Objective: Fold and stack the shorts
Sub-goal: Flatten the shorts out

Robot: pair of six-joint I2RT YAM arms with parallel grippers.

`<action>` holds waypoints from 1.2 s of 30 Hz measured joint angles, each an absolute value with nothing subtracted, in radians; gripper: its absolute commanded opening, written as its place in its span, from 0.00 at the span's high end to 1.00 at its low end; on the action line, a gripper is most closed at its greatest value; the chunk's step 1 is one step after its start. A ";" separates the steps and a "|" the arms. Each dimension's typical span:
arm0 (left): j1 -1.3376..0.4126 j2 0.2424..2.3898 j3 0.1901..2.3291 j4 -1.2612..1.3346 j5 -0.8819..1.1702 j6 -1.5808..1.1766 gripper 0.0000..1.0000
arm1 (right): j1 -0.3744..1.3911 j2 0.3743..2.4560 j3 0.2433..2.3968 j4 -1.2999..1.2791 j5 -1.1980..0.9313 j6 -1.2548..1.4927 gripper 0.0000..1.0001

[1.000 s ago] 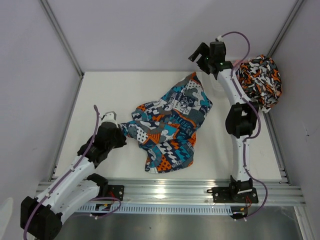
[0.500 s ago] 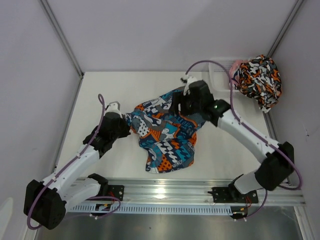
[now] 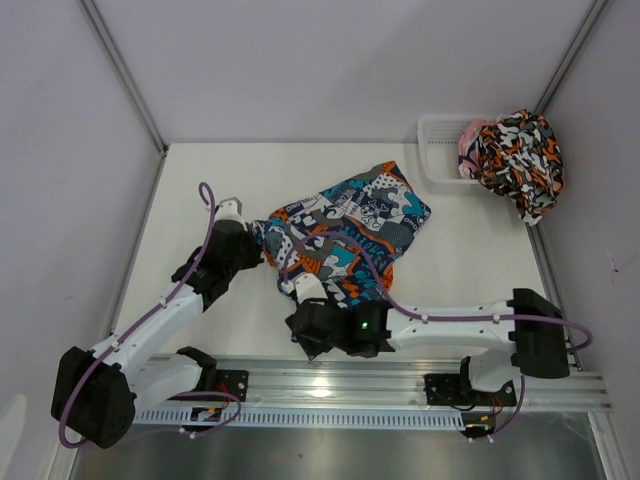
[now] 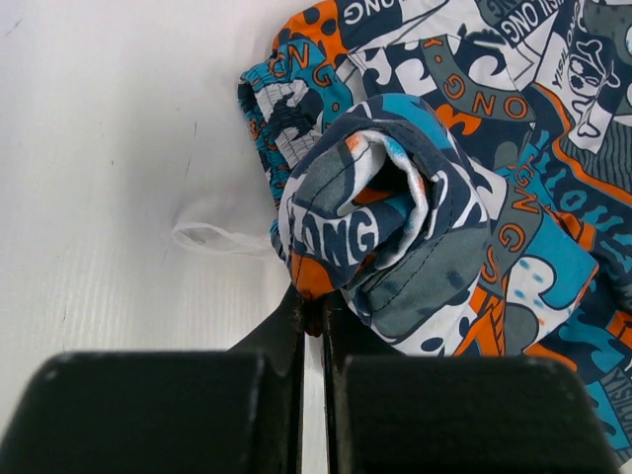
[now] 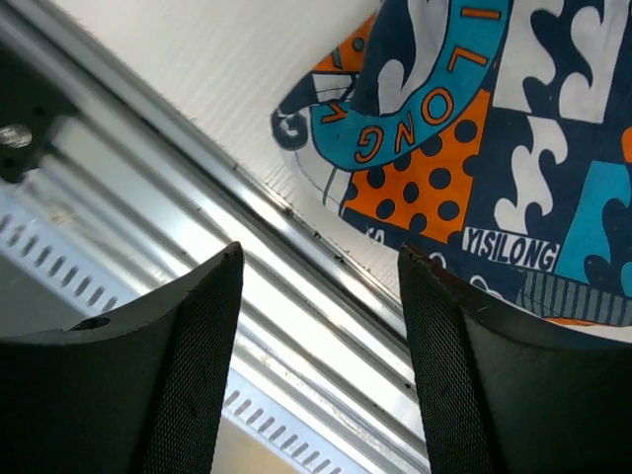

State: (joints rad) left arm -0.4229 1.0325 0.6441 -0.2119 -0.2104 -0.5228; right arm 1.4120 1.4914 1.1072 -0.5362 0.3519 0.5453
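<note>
judging from how things lie, the task is at an early stage: nothing is folded and nothing is stacked. the teal shorts lie crumpled and loosely spread in the middle of the worktop. the blotched shorts sit bunched over the rim of the white basket in the far right corner, well apart from both arms. both pairs need flattening and folding, and the blotched pair has yet to come onto the worktop at all. the left end effector is clamped shut on a rolled-up fold at the left edge of the teal shorts, with the fabric bulging just beyond its fingertips and a thin white drawstring trailing on the worktop beside it. the right end effector reaches low across the near edge with its fingers spread apart and nothing between them. the wrist view shows the near corner of the teal shorts just ahead and to one side of the gap, partly behind one finger, and the metal rail on the other side. it seems poised to take that corner, but no grip shows yet.
</note>
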 measured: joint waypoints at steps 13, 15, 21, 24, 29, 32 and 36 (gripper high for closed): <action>-0.422 1.032 0.644 -0.196 -0.242 -0.523 1.00 | 1.418 1.777 1.160 -0.522 0.477 0.614 0.51; -0.422 1.032 0.644 -0.191 -0.244 -0.523 1.00 | 1.414 1.777 1.158 -0.502 0.489 0.613 0.69; -0.420 1.039 0.644 -0.166 -0.258 -0.523 1.00 | 1.398 1.768 1.108 -0.424 0.496 0.605 1.00; -0.416 1.054 0.644 -0.153 -0.259 -0.523 1.00 | 1.383 1.708 1.025 -0.388 0.459 0.590 1.00; -0.408 1.089 0.644 -0.141 -0.259 -0.520 1.00 | 1.322 1.461 0.840 -0.345 0.347 0.575 1.00; -0.405 1.098 0.644 -0.136 -0.259 -0.513 1.00 | 1.203 1.232 0.722 -0.308 0.206 0.567 1.00; -0.405 1.099 0.644 -0.115 -0.258 -0.496 1.00 | 0.926 1.042 0.644 -0.277 0.024 0.548 0.85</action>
